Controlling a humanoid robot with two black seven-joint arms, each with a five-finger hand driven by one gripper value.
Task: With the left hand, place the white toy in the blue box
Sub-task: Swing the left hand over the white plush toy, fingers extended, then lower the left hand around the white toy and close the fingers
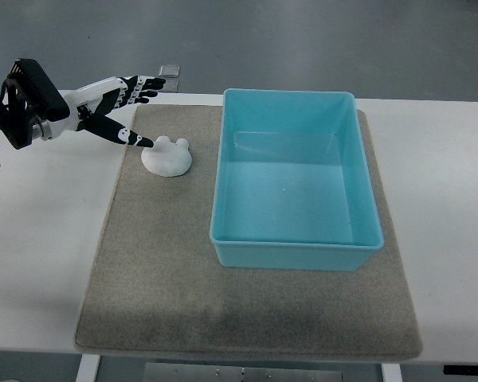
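Observation:
The white toy (167, 157), a flat round shape with two small ears, lies on the grey mat (167, 270) just left of the blue box (295, 187). The blue box is an open rectangular bin with nothing inside. My left hand (131, 111) comes in from the upper left. Its fingers are spread and hold nothing. The thumb tip (143, 142) reaches the toy's left edge while the other fingers (139, 86) point right above the mat's far edge. The right hand is out of view.
The mat lies on a white table (446, 199). A small grey square plate (170, 71) sits on the floor beyond the table's far edge. The left forearm's black housing (24, 99) hangs over the table's left side.

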